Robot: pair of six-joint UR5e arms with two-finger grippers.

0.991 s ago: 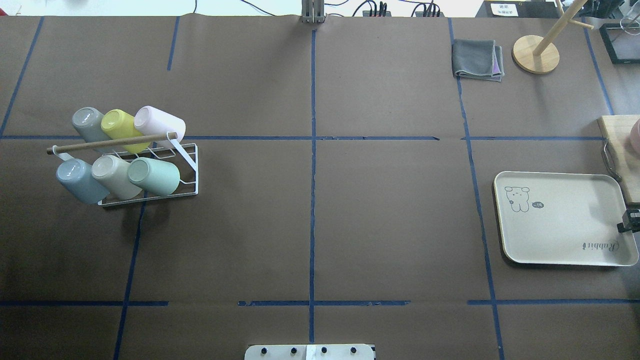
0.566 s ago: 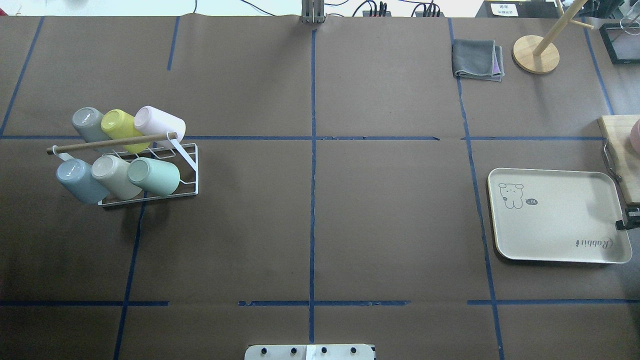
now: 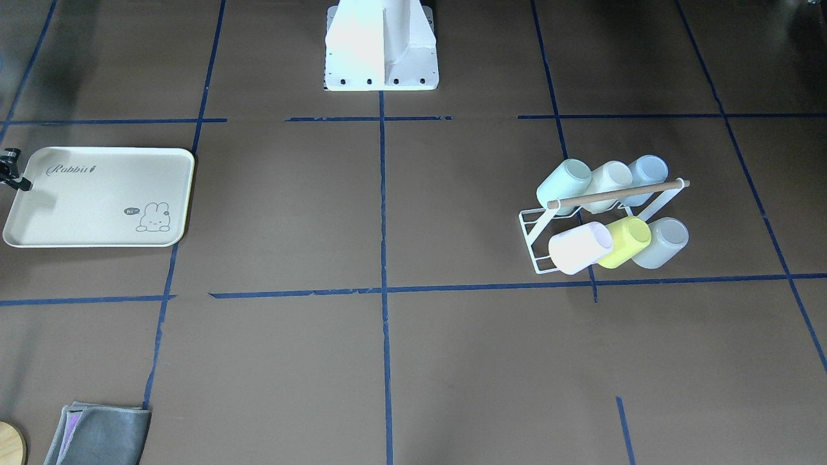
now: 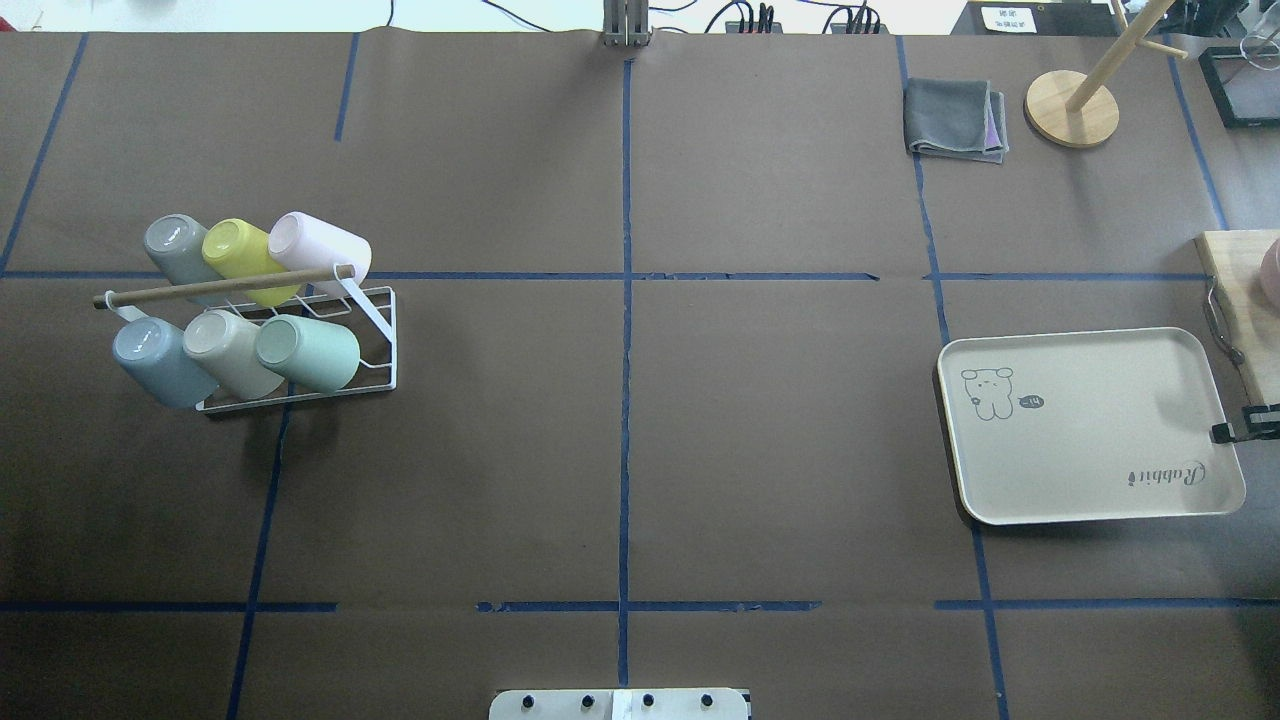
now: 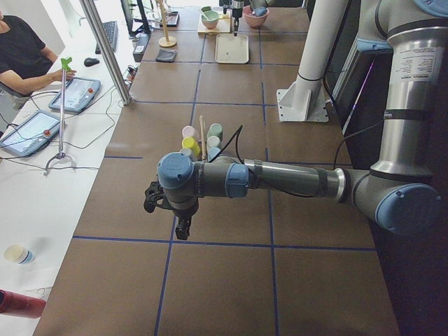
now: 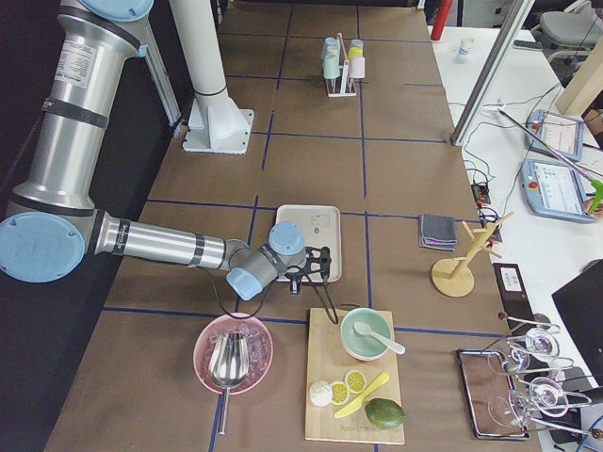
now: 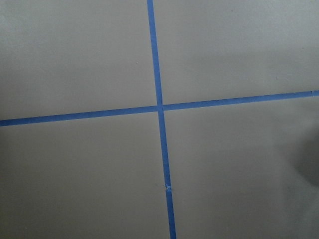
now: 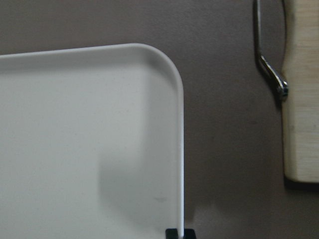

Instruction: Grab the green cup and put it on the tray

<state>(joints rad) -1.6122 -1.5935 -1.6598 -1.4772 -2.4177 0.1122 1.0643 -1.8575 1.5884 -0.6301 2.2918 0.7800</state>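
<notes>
The green cup [image 4: 310,352] lies on its side in the near row of a white wire rack [image 4: 388,330] at the table's left, beside a beige and a grey-blue cup; it also shows in the front-facing view [image 3: 563,181]. The cream tray [image 4: 1090,440] is at the right, empty. My right gripper [image 4: 1222,432] is shut on the tray's right rim; in the right wrist view its black fingertips [image 8: 172,233] straddle the rim [image 8: 180,149]. My left gripper [image 5: 183,227] hangs above bare table near the left end, far from the rack; I cannot tell whether it is open or shut.
A grey, a yellow and a pink cup [image 4: 325,250] fill the rack's far row. A wooden cutting board [image 4: 1240,290] with a metal handle lies just right of the tray. A folded grey cloth [image 4: 955,120] and a wooden stand [image 4: 1072,108] sit at the far right.
The tray has been lifted and moved left, toward the table's middle, and slightly away from the robot, with my right gripper holding its rim. The rack and cups have not moved.
</notes>
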